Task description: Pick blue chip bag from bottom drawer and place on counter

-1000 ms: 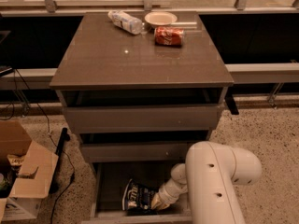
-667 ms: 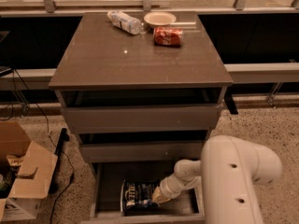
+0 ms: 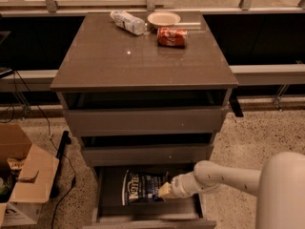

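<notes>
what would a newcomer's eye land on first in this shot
The big white arm at lower right, with its gripper over the open bottom drawer, lifting the blue chip bag by its right edge. Next, the glossy counter above, where a red soda can, a clear bottle on its side and a pale bowl cluster at the far edge.

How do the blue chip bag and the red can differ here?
The blue chip bag hangs from the gripper over the open bottom drawer; the red can lies on its side on the counter. The bag is dark blue and crinkly, the can red and round. The tool is at the bag's right edge, far from the can. Neither stands upright.
</notes>
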`<act>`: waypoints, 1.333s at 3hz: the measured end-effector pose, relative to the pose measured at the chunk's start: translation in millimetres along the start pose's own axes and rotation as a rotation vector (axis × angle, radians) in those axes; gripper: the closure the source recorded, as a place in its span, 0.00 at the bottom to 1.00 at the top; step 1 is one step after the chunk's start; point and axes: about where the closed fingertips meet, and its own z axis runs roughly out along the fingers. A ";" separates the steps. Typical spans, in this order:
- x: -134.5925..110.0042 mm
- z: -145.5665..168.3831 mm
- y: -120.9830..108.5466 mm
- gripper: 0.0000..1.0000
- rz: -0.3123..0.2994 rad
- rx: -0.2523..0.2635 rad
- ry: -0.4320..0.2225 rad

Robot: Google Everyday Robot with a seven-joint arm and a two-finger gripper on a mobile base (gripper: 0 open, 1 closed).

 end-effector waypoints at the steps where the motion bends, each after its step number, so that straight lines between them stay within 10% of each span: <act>1: 7.3 -63.9 24.8 1.00 -0.087 -0.061 -0.004; 3: 23.5 -217.8 97.4 1.00 -0.297 -0.039 0.004; 4: -0.1 -301.9 151.6 1.00 -0.453 0.067 -0.055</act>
